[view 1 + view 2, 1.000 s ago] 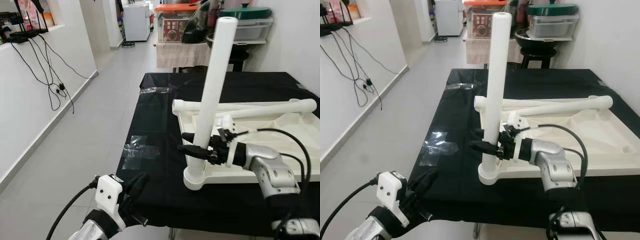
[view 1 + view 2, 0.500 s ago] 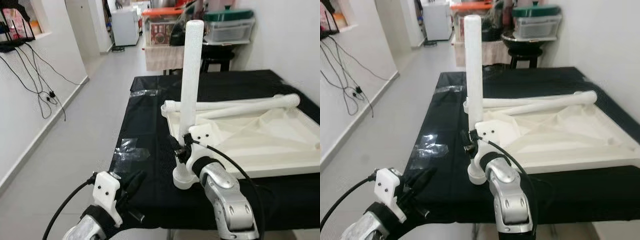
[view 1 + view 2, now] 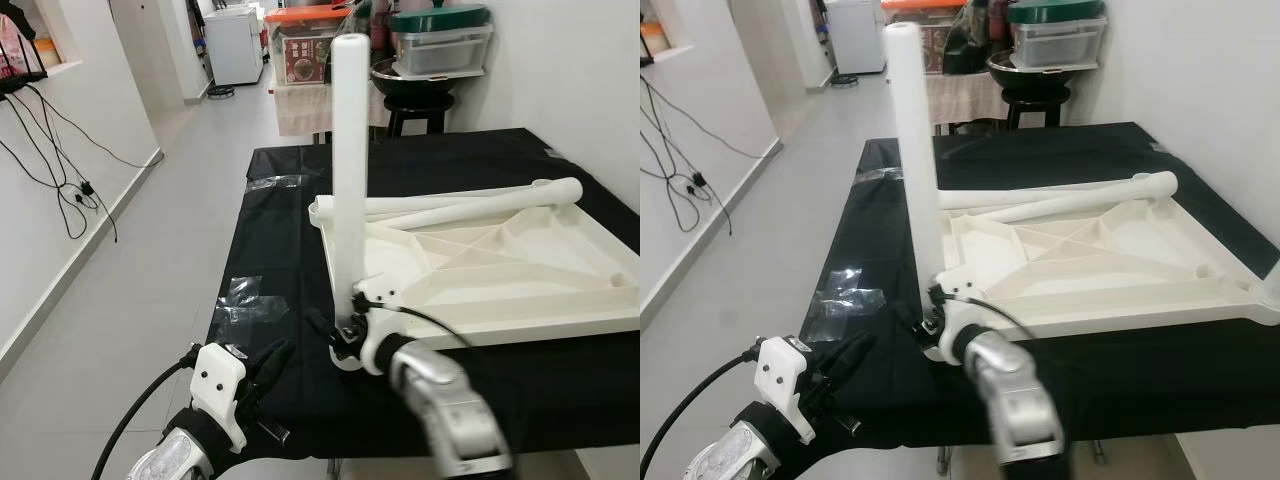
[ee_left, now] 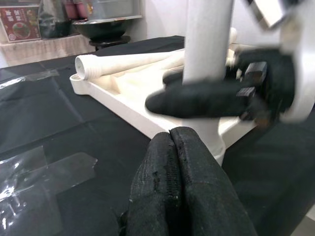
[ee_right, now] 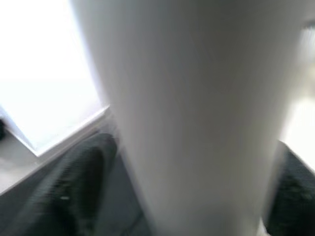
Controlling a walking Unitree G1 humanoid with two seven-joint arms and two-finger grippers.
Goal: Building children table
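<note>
White leg (image 3: 349, 150), white tabletop (image 3: 520, 270), black cloth (image 3: 280, 250).

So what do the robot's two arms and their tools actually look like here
Both arms are silver metal with rounded joint housings. Each ends in a tool of two long black fingers: the left tool behind a white block-shaped mount with small dark screw holes, the right tool behind a white bracket. A black cable loops from each wrist. The left fingers look matte and slightly textured.
</note>
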